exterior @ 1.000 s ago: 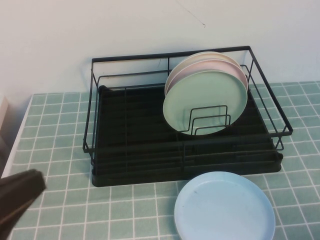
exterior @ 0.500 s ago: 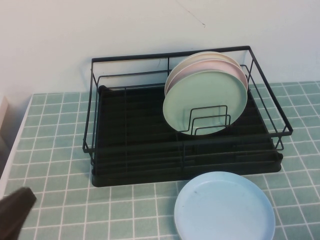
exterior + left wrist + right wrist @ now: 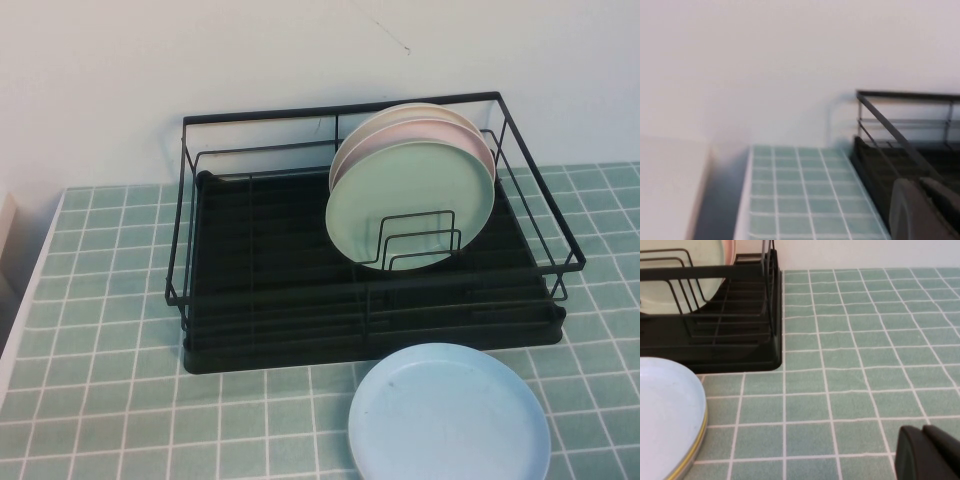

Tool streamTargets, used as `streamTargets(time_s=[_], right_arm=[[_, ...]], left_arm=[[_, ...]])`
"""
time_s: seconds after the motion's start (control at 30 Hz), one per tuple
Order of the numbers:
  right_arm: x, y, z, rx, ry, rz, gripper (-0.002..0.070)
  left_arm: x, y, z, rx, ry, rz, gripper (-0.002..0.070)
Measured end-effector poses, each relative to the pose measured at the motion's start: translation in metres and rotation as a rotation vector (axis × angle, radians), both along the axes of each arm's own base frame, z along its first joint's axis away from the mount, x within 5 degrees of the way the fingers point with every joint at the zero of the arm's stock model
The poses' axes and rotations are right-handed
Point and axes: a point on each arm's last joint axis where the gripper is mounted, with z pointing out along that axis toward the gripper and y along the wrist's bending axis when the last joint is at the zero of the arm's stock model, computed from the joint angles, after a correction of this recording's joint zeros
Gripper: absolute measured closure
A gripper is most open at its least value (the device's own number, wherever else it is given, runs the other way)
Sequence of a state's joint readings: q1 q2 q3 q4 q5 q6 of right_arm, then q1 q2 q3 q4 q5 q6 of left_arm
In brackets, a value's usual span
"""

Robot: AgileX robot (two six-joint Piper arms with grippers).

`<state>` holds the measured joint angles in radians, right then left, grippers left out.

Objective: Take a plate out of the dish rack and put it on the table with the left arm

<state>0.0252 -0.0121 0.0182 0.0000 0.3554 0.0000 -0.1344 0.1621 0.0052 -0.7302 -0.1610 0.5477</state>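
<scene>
Left hand [image 3: 920, 210] off-table, well apart from plate [image 3: 449, 413].

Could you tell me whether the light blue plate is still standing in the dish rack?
No, the plate lies flat on the table in front of the dish rack.

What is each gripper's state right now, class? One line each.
Left gripper: near the rack's corner; shut.
Right gripper: low over the table; shut, holding nothing visible.
</scene>
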Motion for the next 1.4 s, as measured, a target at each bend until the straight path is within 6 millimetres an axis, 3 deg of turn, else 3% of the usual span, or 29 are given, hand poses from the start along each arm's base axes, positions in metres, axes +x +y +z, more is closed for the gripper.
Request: streamTargets(time_s=[0.27, 0.6, 0.77, 0.97, 1.23, 1.4], right_arm=[[0.000, 0.000, 0.000, 0.000, 0.000, 0.000, 0.0678], [0.000, 0.000, 0.000, 0.000, 0.000, 0.000, 0.0678], [0.000, 0.000, 0.000, 0.000, 0.000, 0.000, 0.0678], [0.000, 0.000, 0.000, 0.000, 0.000, 0.000, 0.0678], [0.000, 0.000, 0.000, 0.000, 0.000, 0.000, 0.0678], [0.000, 0.000, 0.000, 0.000, 0.000, 0.000, 0.0678]], left_arm=[[-0.009, 0.006, 0.003, 0.188, -0.107, 0.085, 0.0677], [-0.013, -0.002, -0.003, 0.308, -0.082, -0.014, 0.0677], [-0.014, -0.005, -0.011, 0.284, 0.000, -0.054, 0.0677], [-0.017, 0.000, -0.034, 0.170, 0.269, -0.031, 0.0677], [-0.018, 0.001, -0.034, 0.156, 0.288, -0.020, 0.0677], [-0.018, 0.001, -0.034, 0.280, 0.282, -0.037, 0.0677]])
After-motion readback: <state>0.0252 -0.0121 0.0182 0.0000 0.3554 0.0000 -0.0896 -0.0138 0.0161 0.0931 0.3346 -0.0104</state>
